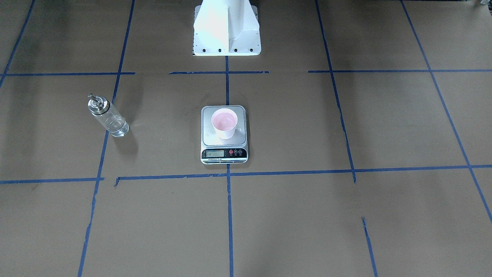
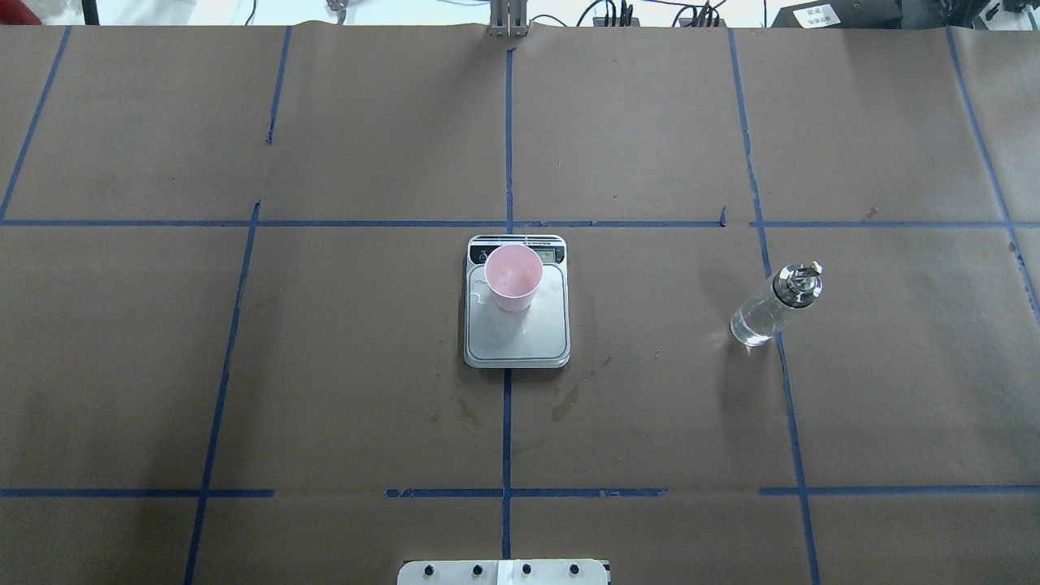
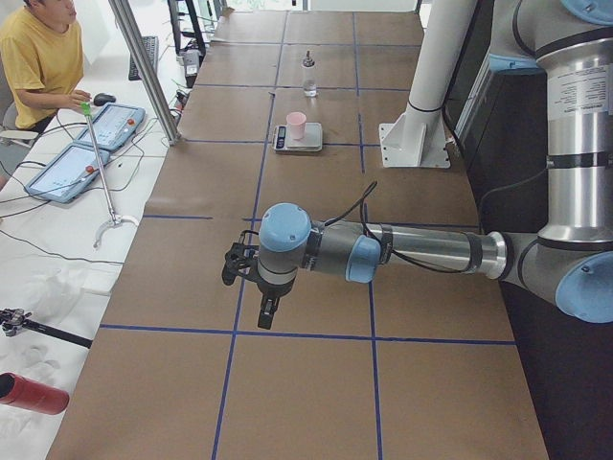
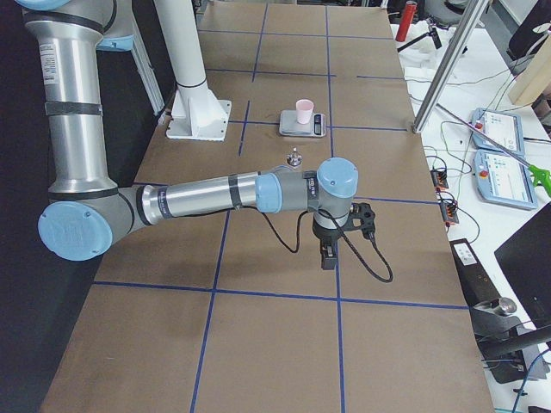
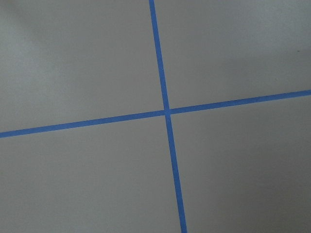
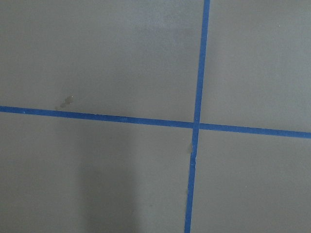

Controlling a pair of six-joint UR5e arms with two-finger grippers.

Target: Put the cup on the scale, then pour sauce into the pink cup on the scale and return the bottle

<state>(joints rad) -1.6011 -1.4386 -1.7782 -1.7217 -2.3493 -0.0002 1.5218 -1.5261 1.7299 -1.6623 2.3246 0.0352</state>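
The cup (image 1: 224,123), white outside and pink inside, stands upright on the silver scale (image 1: 208,140) at the table's middle. It also shows in the overhead view (image 2: 513,276) on the scale (image 2: 520,337). The clear glass bottle (image 2: 772,309) with its metal spout stands upright on the table on the robot's right side, apart from the scale; it also shows in the front view (image 1: 107,117). My left gripper (image 3: 266,309) shows only in the exterior left view and my right gripper (image 4: 328,258) only in the exterior right view. Both hang over bare table far from the scale. They are both open.
The brown paper table carries a blue tape grid. The white robot pedestal (image 1: 226,30) stands behind the scale. Small wet stains (image 2: 569,402) lie near the scale. An operator (image 3: 43,57) sits with control tablets (image 3: 67,171) beyond the table's far edge.
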